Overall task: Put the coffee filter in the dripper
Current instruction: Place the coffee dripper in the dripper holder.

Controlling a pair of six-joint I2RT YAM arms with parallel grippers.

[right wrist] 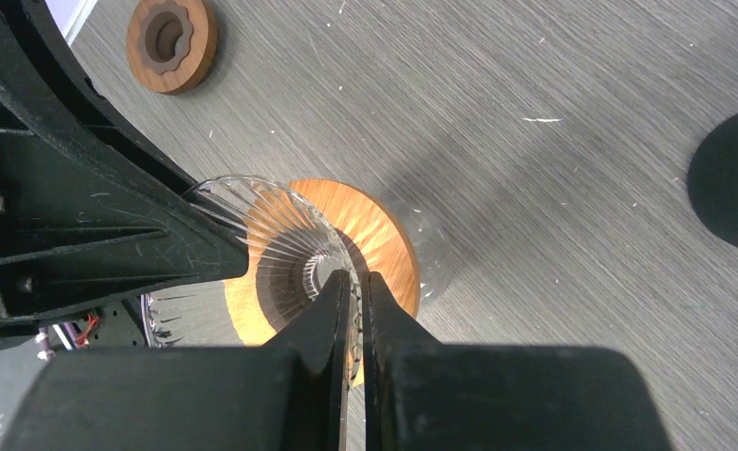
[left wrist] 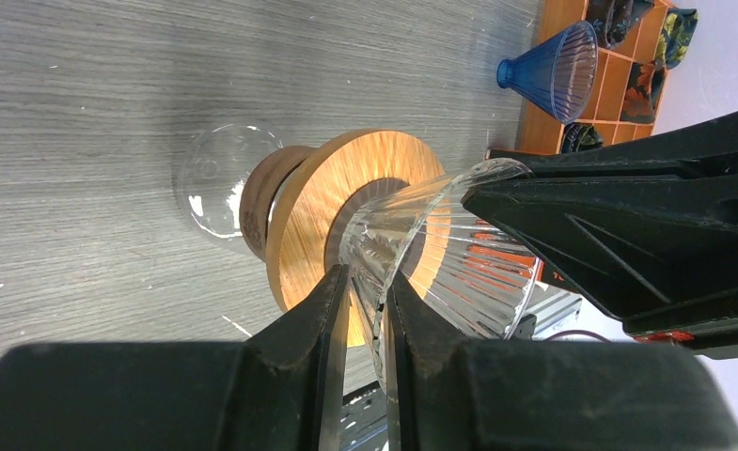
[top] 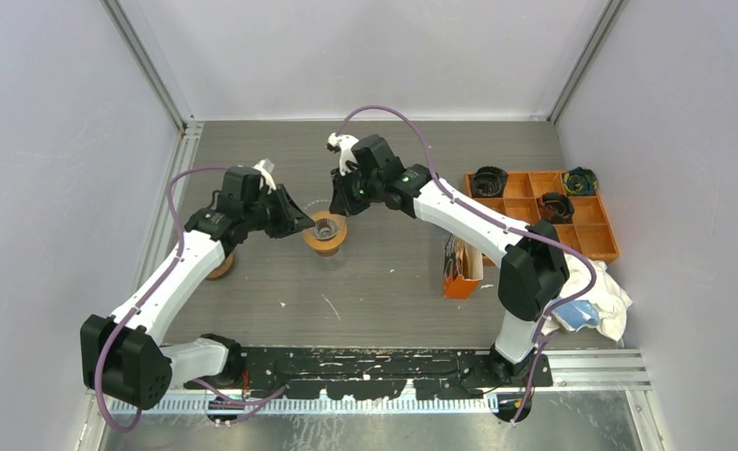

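Observation:
A clear ribbed coffee filter sits in the dripper, a round wooden collar on a glass base, mid-table in the top view. My left gripper is slightly open around the filter's rim, with the clear wall between its fingers; it reaches in from the left. My right gripper is shut on the opposite rim of the filter, coming from the back right. The inside of the filter looks bare.
An orange compartment tray with dark parts stands at the right, a blue ribbed cone beside it. An orange box and a white cloth lie near the right arm. A wooden disc lies at the left.

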